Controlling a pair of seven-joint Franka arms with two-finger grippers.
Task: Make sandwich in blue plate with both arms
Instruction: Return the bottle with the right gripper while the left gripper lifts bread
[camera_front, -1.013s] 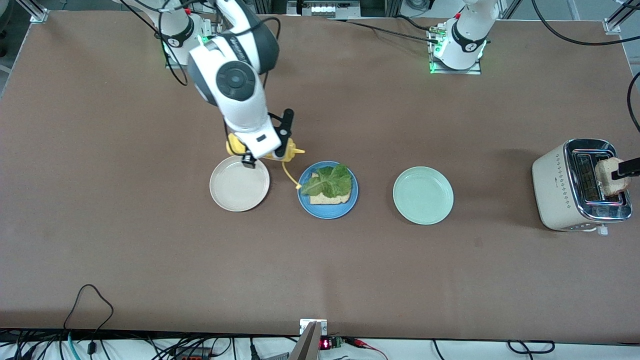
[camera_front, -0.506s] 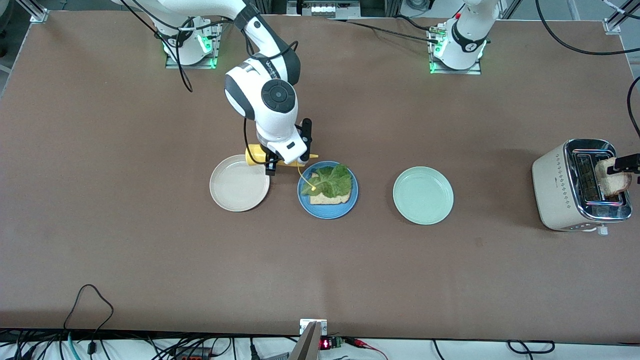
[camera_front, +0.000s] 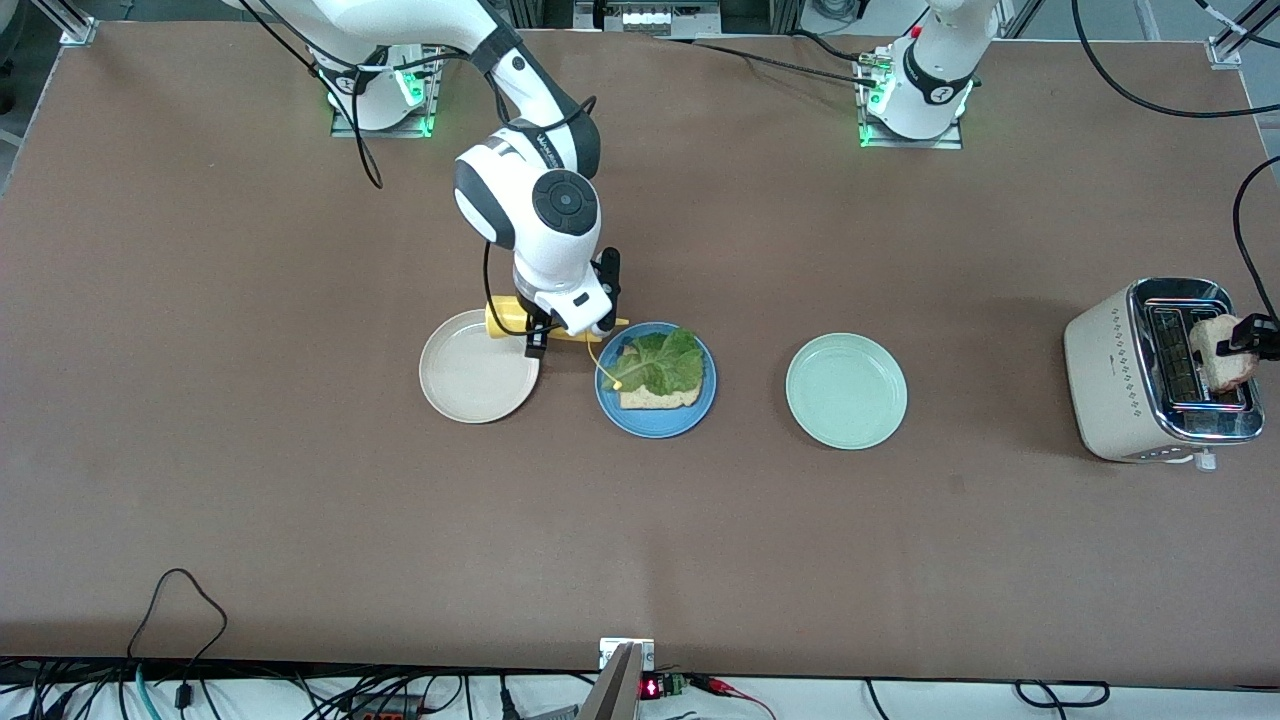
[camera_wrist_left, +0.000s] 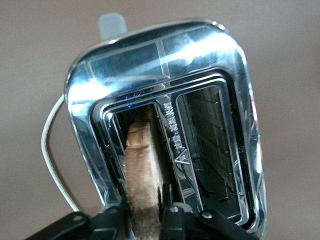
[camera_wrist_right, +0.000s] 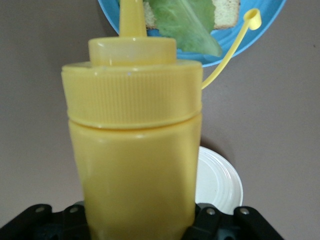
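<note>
The blue plate (camera_front: 690, 415) holds one tan bread slice (camera_front: 660, 398) with a green lettuce leaf (camera_front: 660, 362) on top; it also shows in the right wrist view (camera_wrist_right: 240, 37). My right gripper (camera_front: 548, 330) is shut on a yellow squeeze bottle (camera_wrist_right: 135, 145), held sideways between the cream-white plate and the blue plate, nozzle toward the lettuce, cap dangling on its strap (camera_wrist_right: 252, 19). My left gripper (camera_wrist_left: 145, 207) is closing on a second bread slice (camera_wrist_left: 142, 165) standing in a toaster slot; it also shows in the front view (camera_front: 1222, 352).
A cream toaster (camera_front: 1110, 375) with a chrome top stands at the left arm's end of the table. A cream-white plate (camera_front: 475, 385) lies beside the blue plate toward the right arm's end. A pale mint-green plate (camera_front: 846, 391) lies toward the left arm's end.
My right arm has lowered the yellow bottle between the cream-white plate and the blue plate, its nozzle now at the plate's rim. My left gripper has shifted slightly at the toaster, now closing on the bread slice.
</note>
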